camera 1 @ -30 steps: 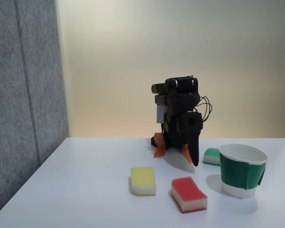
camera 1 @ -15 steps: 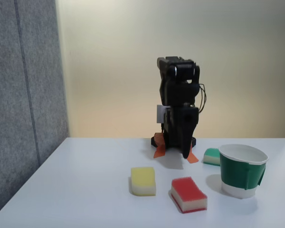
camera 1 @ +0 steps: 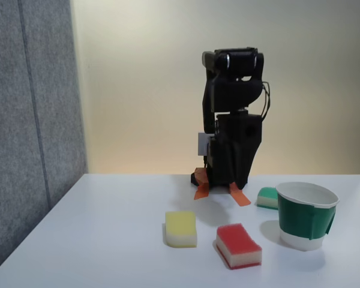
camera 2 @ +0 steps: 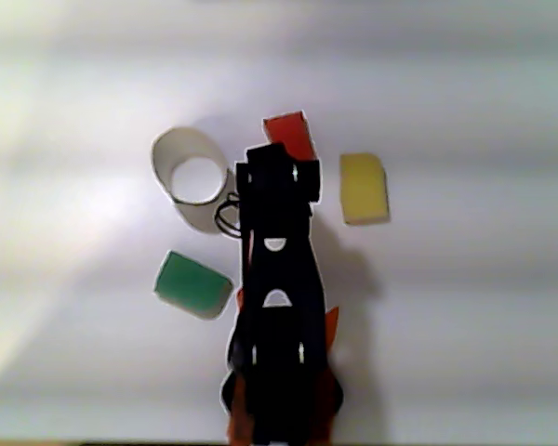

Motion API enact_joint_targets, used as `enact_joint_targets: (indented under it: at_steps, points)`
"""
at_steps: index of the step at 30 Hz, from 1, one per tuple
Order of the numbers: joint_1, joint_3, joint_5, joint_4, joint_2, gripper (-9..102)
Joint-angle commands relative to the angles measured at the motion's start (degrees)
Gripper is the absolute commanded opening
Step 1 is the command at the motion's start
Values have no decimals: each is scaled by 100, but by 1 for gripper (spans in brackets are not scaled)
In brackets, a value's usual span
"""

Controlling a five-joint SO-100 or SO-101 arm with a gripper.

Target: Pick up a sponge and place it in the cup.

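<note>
Fixed view, left to right: yellow sponge [camera 1: 181,228] on the table [camera 1: 96,240], then the red sponge [camera 1: 238,245] lying flat near the front, arm [camera 1: 232,138] folded upright behind, gripper [camera 1: 235,191] pointing down, its opening impossible to read. Green sponge [camera 1: 267,197] sits just behind the cup [camera 1: 306,215], far right.

sponge [camera 1: 238,245] red top, white middle; cup [camera 1: 306,216] green with white rim and base; other sponges yellow [camera 1: 180,228] and green [camera 1: 267,197], both white underneath; arm [camera 1: 233,138] black; table [camera 1: 96,240] white
</note>
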Motion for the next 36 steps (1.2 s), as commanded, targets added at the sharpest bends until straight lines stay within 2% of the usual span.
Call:
enact_joint_targets:
  at_steps: [1,12,21,30,36]
  points:
    - [70,-809,-554,237,-343,0]
    - [-299,-1696,-2355,492,-809,0]
    - [-598,-1881,-3683,325,-993,0]
    - [-272,-2646,-4711,299,-1696,0]
    - [-35,-3067,-5054,308,-2118,0]
